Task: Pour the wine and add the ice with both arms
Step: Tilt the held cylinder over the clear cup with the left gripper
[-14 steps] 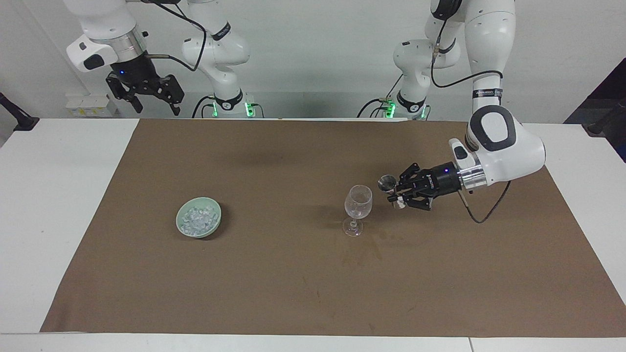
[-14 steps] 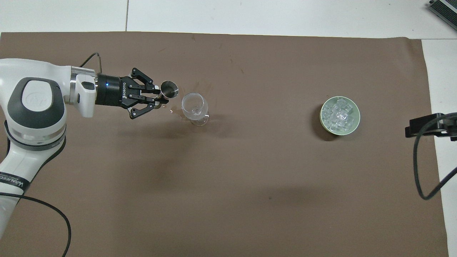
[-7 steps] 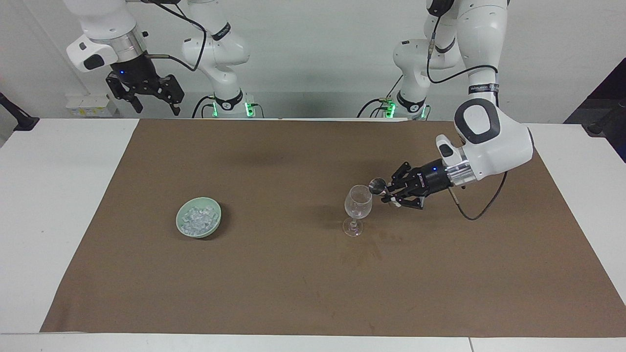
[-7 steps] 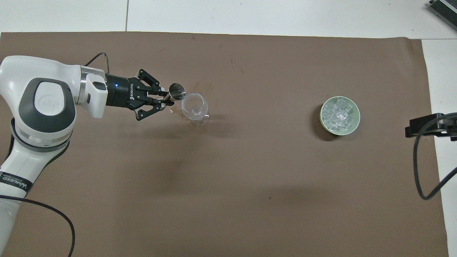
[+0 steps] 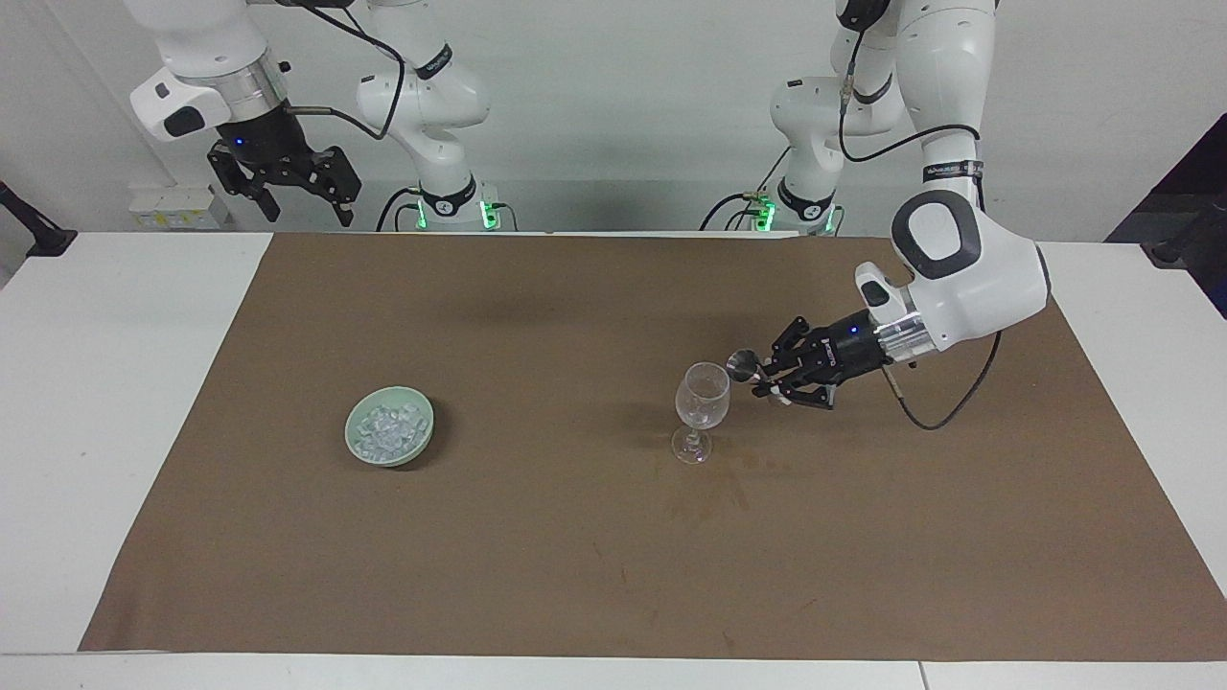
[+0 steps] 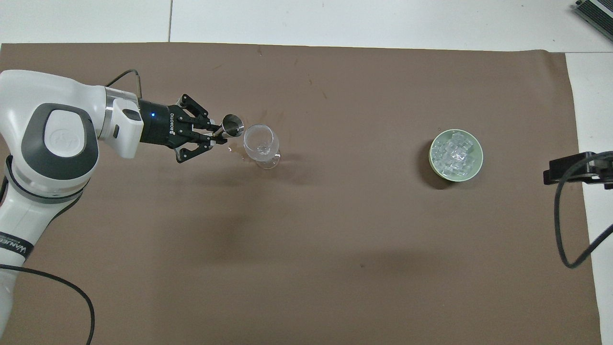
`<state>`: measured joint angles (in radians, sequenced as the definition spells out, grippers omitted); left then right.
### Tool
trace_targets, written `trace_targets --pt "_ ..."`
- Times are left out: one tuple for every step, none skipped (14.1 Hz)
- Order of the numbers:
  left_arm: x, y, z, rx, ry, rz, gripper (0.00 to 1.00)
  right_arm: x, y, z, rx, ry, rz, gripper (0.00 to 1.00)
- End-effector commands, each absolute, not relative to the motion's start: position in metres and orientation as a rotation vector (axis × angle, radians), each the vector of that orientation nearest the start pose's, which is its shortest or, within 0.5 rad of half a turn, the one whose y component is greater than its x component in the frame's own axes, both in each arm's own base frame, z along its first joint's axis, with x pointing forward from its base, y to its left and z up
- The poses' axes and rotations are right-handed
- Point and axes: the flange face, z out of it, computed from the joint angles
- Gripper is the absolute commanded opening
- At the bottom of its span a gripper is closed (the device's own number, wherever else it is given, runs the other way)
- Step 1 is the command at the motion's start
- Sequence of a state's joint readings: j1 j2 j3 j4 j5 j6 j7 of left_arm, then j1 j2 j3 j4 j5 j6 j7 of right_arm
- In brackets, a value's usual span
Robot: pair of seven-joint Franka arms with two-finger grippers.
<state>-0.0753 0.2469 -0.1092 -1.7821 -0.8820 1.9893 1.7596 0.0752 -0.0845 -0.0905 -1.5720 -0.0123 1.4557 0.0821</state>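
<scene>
A clear wine glass (image 5: 702, 393) (image 6: 261, 143) stands upright on the brown mat (image 5: 575, 556). My left gripper (image 5: 767, 376) (image 6: 218, 133) is shut on a small metal measuring cup (image 5: 741, 364) (image 6: 233, 125). It holds the cup tilted, mouth toward the glass, just beside the rim. No wine shows, and I cannot tell whether the glass holds liquid. The ice (image 5: 387, 425) (image 6: 452, 153) fills a pale green bowl (image 5: 357, 443) (image 6: 474, 170) toward the right arm's end. My right gripper (image 5: 297, 196) waits open, raised by that end of the table.
Faint wet stains mark the mat (image 5: 714, 489) just farther from the robots than the glass. A black cable (image 6: 570, 230) loops at the mat's edge by the right arm. White table (image 5: 115, 431) borders the mat.
The left gripper moved the cup slightly closer to the glass's rim and turned it a little, then eased back slightly. The right arm, glass and bowl stayed still.
</scene>
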Motion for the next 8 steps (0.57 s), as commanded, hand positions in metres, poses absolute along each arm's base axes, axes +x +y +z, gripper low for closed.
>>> trace_targets --pt "0.606 -0.17 0.453 1.806 -1.73 0.676 0.0 0.511 -0.014 0.661 -3.116 0.136 0.047 1.0" --pt "0.606 -0.172 0.454 1.816 -1.724 0.667 0.0 0.511 -0.014 0.661 -3.116 0.133 0.047 1.0" --pt "0.604 -0.178 0.454 1.814 -1.732 0.659 0.0 0.511 -0.014 0.661 -3.116 0.136 0.047 1.0" --pt "0.605 -0.178 0.453 1.828 -1.73 0.656 0.0 0.511 -0.014 0.661 -3.116 0.136 0.047 1.0" --pt "0.605 -0.181 0.453 1.836 -1.727 0.657 0.0 0.511 -0.014 0.661 -3.116 0.133 0.047 1.0" --pt "0.604 -0.185 0.453 1.831 -1.734 0.654 0.0 0.511 -0.014 0.661 -3.116 0.136 0.047 1.0" --pt "0.604 -0.185 0.453 1.835 -1.756 0.643 0.0 0.511 -0.014 0.661 -3.116 0.136 0.047 1.0" --pt "0.604 -0.184 0.454 1.845 -1.781 0.627 0.0 0.511 -0.014 0.661 -3.116 0.136 0.047 1.0"
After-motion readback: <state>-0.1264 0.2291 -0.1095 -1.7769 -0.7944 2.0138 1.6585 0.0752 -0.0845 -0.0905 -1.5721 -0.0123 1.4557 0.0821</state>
